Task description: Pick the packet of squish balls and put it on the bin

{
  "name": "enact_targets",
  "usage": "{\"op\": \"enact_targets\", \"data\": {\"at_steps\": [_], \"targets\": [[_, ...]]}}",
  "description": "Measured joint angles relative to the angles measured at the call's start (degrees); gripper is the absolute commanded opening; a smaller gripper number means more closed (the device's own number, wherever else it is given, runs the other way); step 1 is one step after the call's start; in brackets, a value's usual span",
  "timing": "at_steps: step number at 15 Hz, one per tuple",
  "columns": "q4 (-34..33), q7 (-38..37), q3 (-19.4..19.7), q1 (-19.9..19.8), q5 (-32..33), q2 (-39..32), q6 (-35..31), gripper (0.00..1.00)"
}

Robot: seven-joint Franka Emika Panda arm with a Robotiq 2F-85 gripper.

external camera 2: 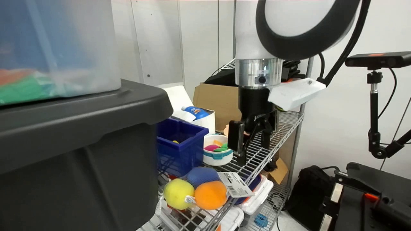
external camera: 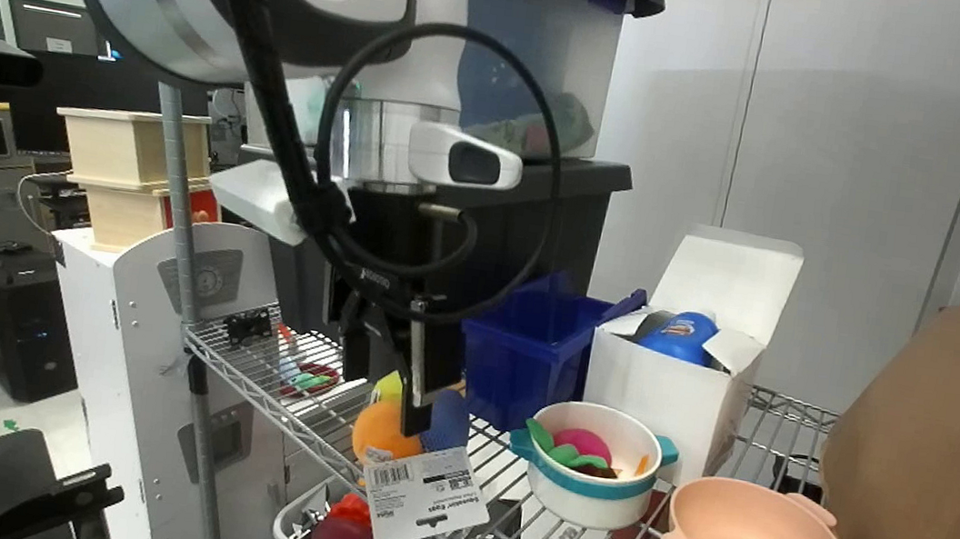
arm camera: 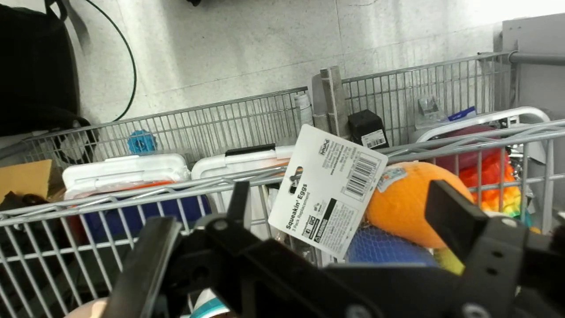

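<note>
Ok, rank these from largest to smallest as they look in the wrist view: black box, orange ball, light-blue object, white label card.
1. White label card
2. Orange ball, partly hidden
3. Black box
4. Light-blue object

The last two look farther off, so their true size is unsure.

White robot arm (external camera 2: pixel 249 32), wrist (external camera 2: pixel 258 73) vertical, black fingers (external camera 2: pixel 236 136) pointing down, spread apart

The Squeakin' Eggs net packet (external camera 2: pixel 206 192), yellow, orange and blue, with white label card (arm camera: pixel 327 190), lies just beside the upright, open-topped royal-blue bin (external camera 2: pixel 192 156).
</note>
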State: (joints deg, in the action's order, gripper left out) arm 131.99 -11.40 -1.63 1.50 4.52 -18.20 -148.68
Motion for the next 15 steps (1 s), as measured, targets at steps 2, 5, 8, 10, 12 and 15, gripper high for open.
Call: {"op": "enact_targets", "data": {"at_steps": [2,5,8,10,12,15], "targets": [[-0.16,0.02,-0.01,1.03,0.00,-2.03,-2.71,1.00],[-0.64,0.61,-0.09,2.04,-0.05,-4.44,-6.33,1.00],[-1.55,1.88,-0.25,2.28,-0.09,-6.11,-8.57,1.00],[-2.72,2.85,-0.30,2.28,-0.17,-7.32,-9.58,1.00],[-4.41,3.81,-0.54,2.25,-0.68,-8.66,-9.96,1.00],[-6.70,5.56,-1.36,2.20,-2.29,-10.27,-10.00,1.00]]}}
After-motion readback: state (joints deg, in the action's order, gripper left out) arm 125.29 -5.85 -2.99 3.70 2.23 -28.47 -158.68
